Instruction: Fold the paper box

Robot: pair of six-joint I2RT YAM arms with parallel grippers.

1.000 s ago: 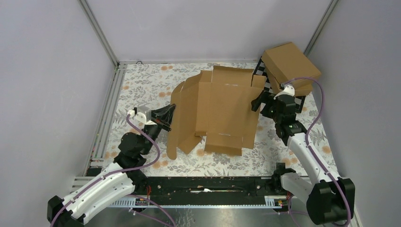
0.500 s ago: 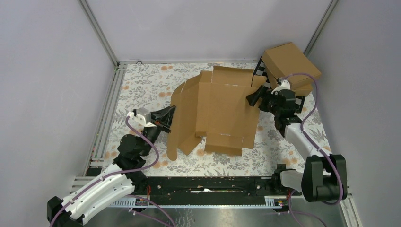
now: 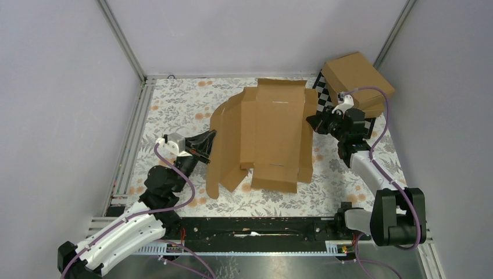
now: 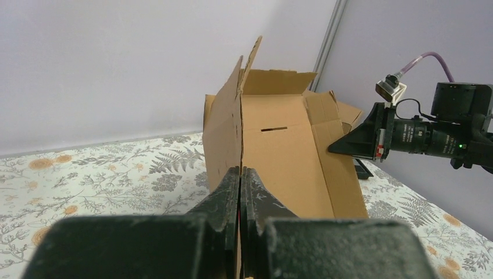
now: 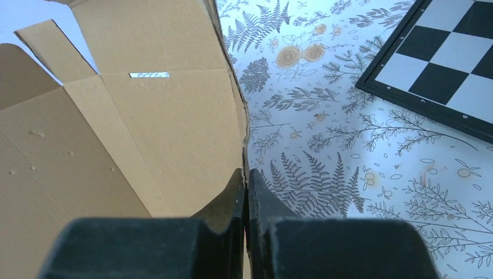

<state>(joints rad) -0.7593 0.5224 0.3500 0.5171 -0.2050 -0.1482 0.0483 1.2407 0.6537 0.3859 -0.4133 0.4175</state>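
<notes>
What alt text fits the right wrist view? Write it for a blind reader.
The right fingers pinch the edge of the paper box, whose open brown inside with one slot fills the left. A floral tablecloth lies to the right, with a checkerboard at the upper right.

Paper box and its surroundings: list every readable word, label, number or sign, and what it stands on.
None can be read. The paper box is plain brown, the checkerboard bears squares and border characters too small to read, and the stacked cardboard boxes show no print.
</notes>
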